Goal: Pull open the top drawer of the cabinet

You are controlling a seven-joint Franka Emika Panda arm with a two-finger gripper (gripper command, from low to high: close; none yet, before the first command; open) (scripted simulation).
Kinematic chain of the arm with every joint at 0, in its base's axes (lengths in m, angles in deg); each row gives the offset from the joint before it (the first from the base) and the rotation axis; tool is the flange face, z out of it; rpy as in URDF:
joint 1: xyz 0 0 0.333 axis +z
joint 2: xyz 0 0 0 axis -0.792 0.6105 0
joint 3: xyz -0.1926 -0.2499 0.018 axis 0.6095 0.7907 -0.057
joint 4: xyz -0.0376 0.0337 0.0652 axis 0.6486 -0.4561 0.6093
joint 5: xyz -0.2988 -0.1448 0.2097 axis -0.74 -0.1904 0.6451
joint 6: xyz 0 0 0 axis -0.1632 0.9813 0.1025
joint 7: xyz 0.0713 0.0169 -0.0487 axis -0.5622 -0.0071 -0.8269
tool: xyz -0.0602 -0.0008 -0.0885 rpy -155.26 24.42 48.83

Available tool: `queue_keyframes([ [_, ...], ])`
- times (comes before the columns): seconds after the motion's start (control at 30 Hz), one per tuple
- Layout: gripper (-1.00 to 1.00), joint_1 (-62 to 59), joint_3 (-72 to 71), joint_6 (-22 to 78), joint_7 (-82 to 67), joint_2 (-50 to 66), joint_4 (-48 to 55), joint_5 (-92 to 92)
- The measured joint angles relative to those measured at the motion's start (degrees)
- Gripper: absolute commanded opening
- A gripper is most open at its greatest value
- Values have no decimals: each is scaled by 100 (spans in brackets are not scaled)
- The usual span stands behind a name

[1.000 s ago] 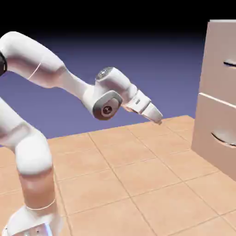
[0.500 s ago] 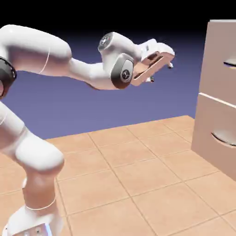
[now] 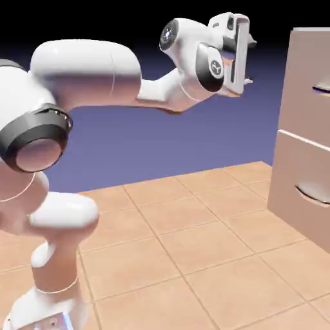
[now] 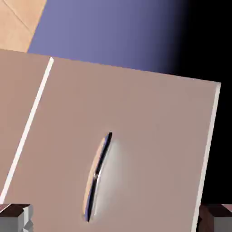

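Note:
The beige-pink cabinet (image 3: pixel 303 148) stands at the exterior view's right edge. Its top drawer (image 3: pixel 308 77) is flush with the front, and its curved grey handle (image 3: pixel 322 87) is partly cut off by the frame. My gripper (image 3: pixel 251 62) hangs high, level with that drawer and a short way to its left, pointing at it, open and holding nothing. In the hand view the top drawer front (image 4: pixel 149 118) fills the picture, rolled sideways, with the handle (image 4: pixel 97 174) between and beyond my wide-apart fingertips (image 4: pixel 16 217). Nothing touches the handle.
The lower drawer front (image 3: pixel 298 187) with its own grey handle (image 3: pixel 316 192) sits below a pale seam (image 4: pixel 27 122). Tiled orange floor (image 3: pixel 193 245) spreads under the arm. My big white arm links (image 3: pixel 90 71) fill the upper left.
The arm has risen from well above the floor and swung right toward the cabinet. The hand has turned to face the top drawer. The jaws stayed open.

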Motion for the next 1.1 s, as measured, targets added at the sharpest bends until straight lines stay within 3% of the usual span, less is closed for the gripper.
queue_keyframes([
  [1.1,0,6852,5965,372,-7970,-445,4508,-6791],
])
